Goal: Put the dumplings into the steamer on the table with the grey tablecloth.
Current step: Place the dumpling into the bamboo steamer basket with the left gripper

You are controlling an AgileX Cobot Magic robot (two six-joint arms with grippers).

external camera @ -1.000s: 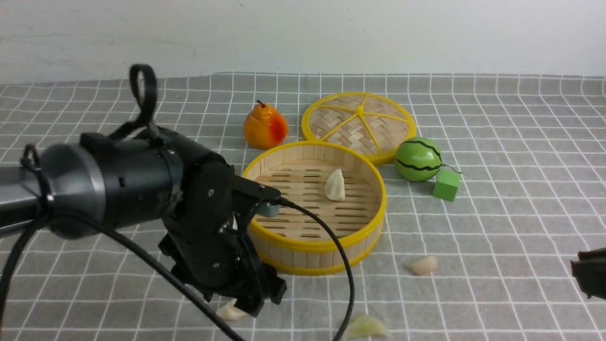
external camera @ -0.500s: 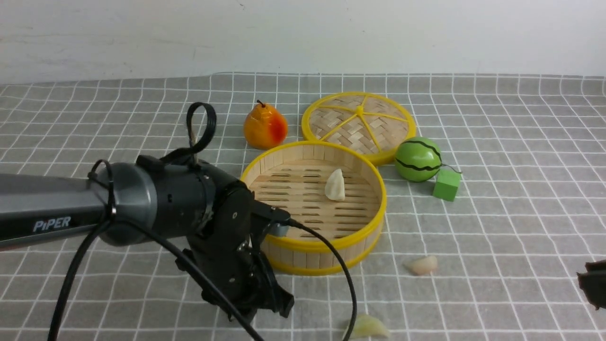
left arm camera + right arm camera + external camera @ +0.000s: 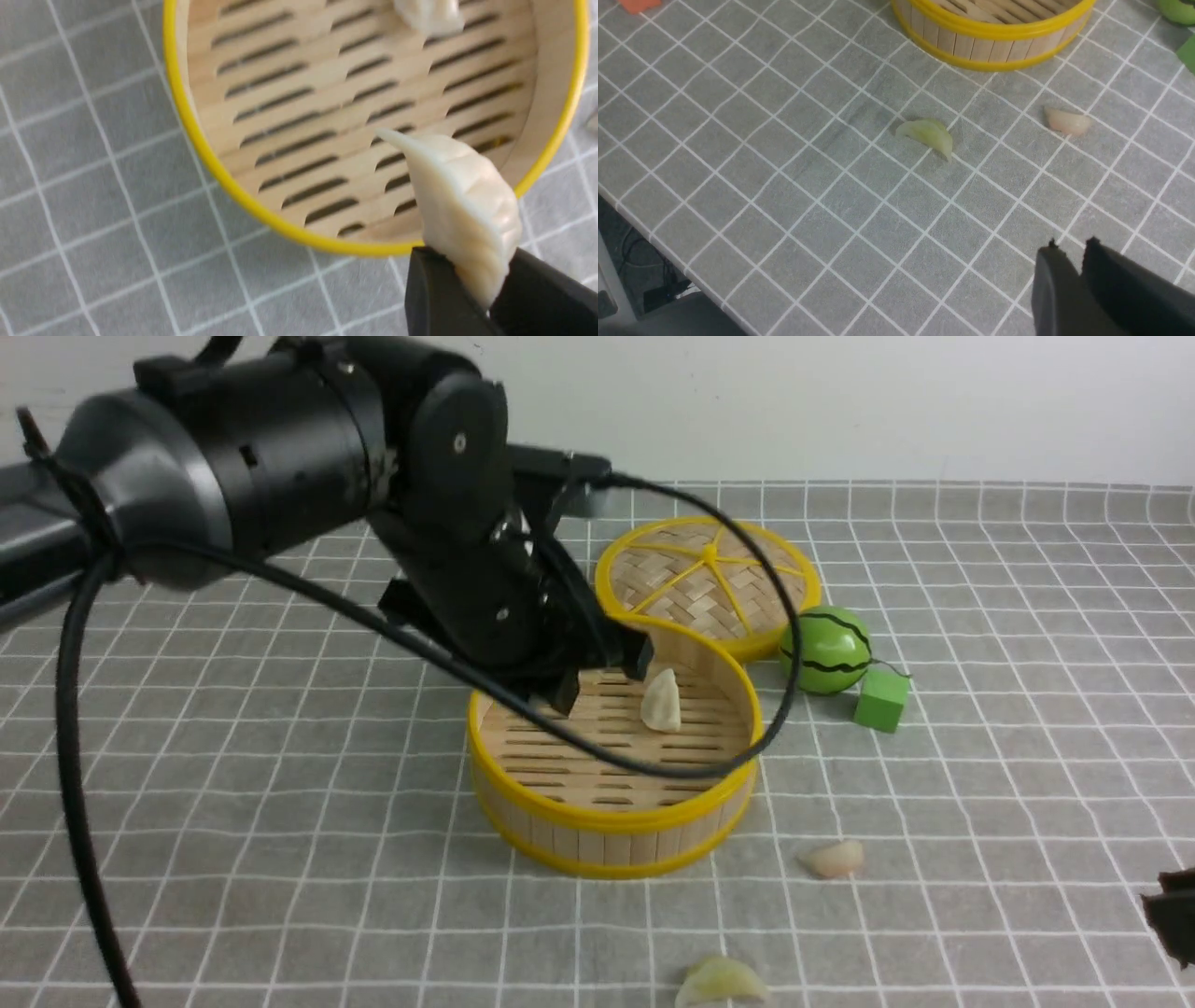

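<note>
My left gripper [image 3: 472, 280] has come up off the tabletop [image 3: 280, 803] and swung over the steamer [image 3: 607, 821]. It is pinched shut on a white dumpling [image 3: 467, 200]. That one hangs in the air over the steamer floor, close to the rim, and is not touching it yet.

A cream dumpling [image 3: 661, 702] already lies inside the steamer, so I think one is done and one is nearly done. I only need to let go, and it looks like it would drop inside.

Two are still left on the tabletop. The pink dumpling [image 3: 836, 859] is near the steamer on my right. The green dumpling [image 3: 721, 982] is closer to me, well apart from the steamer.

My right gripper [image 3: 1071, 247] waits on the right. It is almost closed and holds nothing.

So I judge the job is about half done.
</note>
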